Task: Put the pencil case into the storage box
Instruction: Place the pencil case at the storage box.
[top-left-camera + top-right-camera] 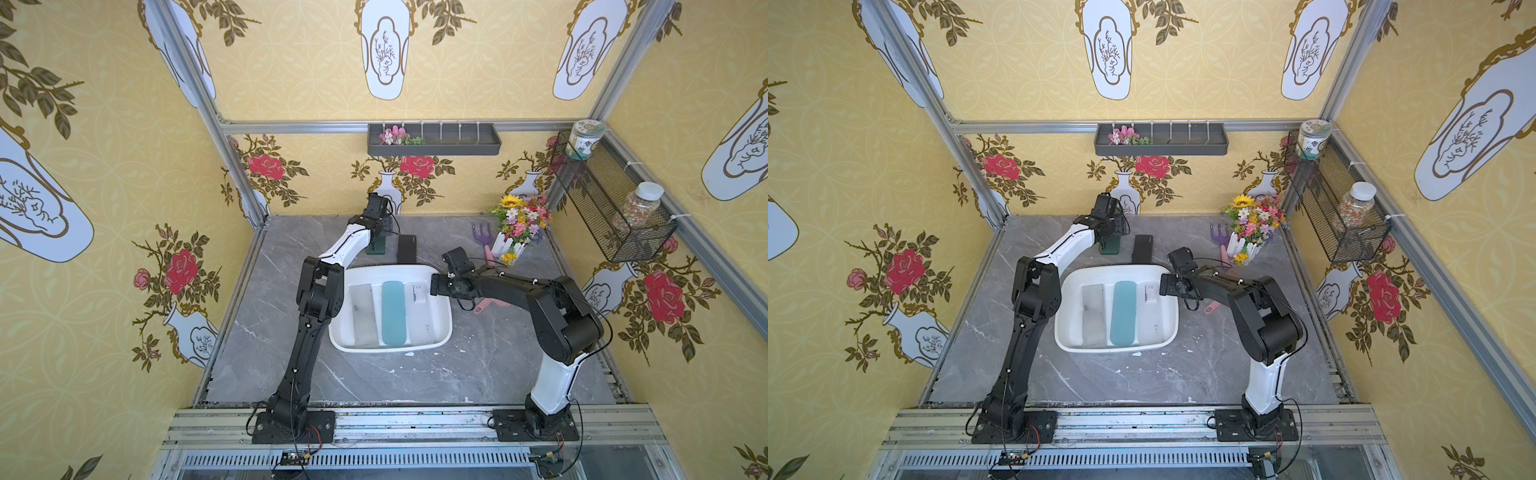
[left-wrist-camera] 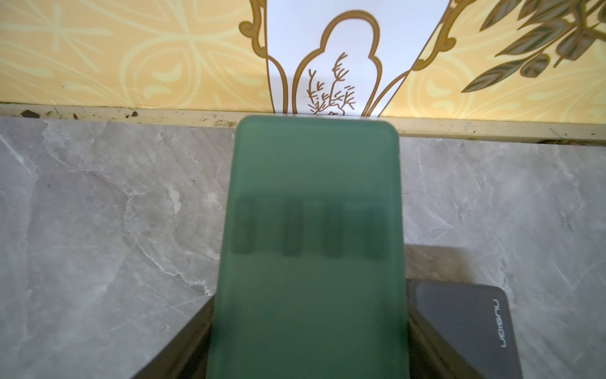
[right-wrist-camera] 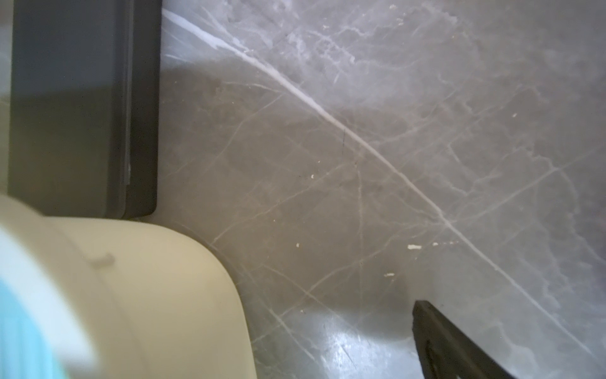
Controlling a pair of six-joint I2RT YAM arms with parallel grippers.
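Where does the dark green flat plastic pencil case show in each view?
Both top views: dark green pencil case at the grey marble table's far end, in left hand.
Left wrist: centre, filling it.
Right wrist: not in it.
Shared landmark: dark grey rectangular case beside it.

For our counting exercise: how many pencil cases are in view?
5. Three lie side by side in the white box: clear case, teal case, white case. The left tool grips a green case behind the box; a black case lies next to it. Arms may hide more.
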